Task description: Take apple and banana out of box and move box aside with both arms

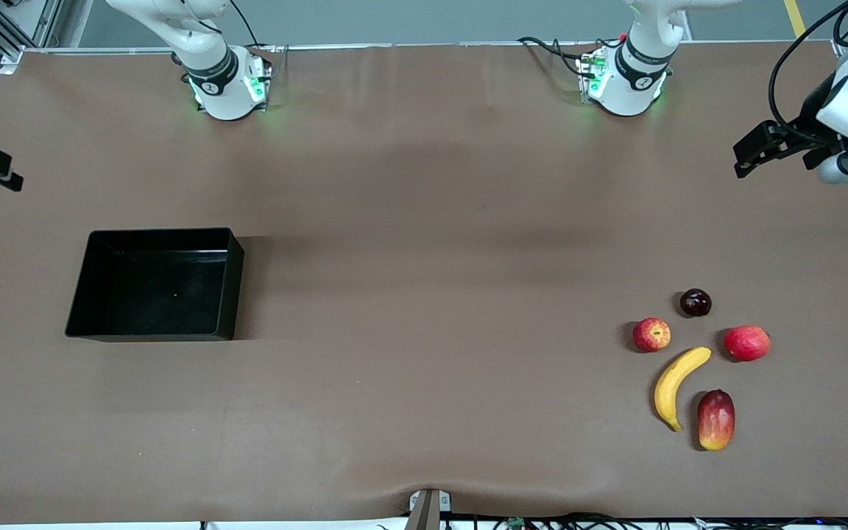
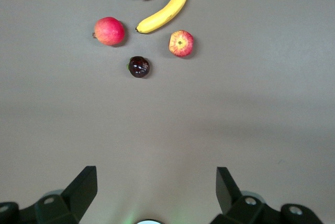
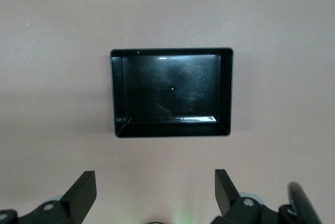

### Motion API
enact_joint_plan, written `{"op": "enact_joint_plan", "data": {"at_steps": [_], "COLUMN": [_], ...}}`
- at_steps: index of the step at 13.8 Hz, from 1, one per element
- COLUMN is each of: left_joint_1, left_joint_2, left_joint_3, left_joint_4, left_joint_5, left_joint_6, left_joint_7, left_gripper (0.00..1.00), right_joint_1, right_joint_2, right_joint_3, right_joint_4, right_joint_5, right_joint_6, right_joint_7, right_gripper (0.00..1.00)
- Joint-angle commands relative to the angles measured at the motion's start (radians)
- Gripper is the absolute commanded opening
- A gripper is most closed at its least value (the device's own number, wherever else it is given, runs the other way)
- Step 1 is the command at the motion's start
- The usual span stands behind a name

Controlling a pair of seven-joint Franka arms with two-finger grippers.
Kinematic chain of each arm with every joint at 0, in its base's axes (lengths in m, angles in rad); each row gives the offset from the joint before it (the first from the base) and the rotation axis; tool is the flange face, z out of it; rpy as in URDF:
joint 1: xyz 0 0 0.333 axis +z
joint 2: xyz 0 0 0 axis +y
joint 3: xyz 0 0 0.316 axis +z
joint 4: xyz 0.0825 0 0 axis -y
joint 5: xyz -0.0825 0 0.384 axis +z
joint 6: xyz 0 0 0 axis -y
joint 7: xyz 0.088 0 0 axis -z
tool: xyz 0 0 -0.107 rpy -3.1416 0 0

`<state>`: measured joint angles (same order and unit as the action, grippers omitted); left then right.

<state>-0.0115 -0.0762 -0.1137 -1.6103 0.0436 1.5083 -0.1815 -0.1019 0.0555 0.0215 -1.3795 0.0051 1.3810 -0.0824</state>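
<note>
The black box [image 1: 152,294] stands empty toward the right arm's end of the table, also in the right wrist view as box [image 3: 170,93]. The yellow banana [image 1: 678,383] and the small red apple [image 1: 651,335] lie toward the left arm's end; the left wrist view shows the banana [image 2: 166,9] and apple [image 2: 181,43]. My left gripper [image 1: 744,158] hangs open in the air over the table at that end, its fingers [image 2: 86,182] wide apart and empty. My right gripper [image 1: 4,173] hangs open over the table at the right arm's end, fingers [image 3: 84,187] holding nothing.
A dark plum [image 1: 695,302], a larger plain red fruit [image 1: 747,343] and a red-and-yellow mango [image 1: 715,419] lie around the banana and apple. Both arm bases [image 1: 229,85] [image 1: 623,81] stand at the table's edge farthest from the front camera. Brown table [image 1: 424,294] stretches between box and fruits.
</note>
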Motion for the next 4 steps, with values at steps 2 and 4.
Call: {"op": "enact_joint_plan", "data": {"at_steps": [2,4], "left_joint_1": [0.001,0.001], "left_joint_2": [0.010,0.010], "left_joint_3": [0.000,0.000], "left_joint_4": [0.024,0.024], "left_joint_5": [-0.019,-0.019], "left_joint_6": [-0.014,-0.014], "left_joint_7": [0.063,0.053], "left_gripper": [1.00,1.00], "right_joint_1": [0.010,0.034], "right_joint_2": [-0.052,-0.094], "right_joint_3": [0.003,0.003], "right_joint_4": [-0.056,-0.119], "right_joint_5": [0.013,0.013], "right_joint_6": [0.039,0.079], "right_joint_7": [0.015,0.015], "right_gripper": [1.00,1.00]}}
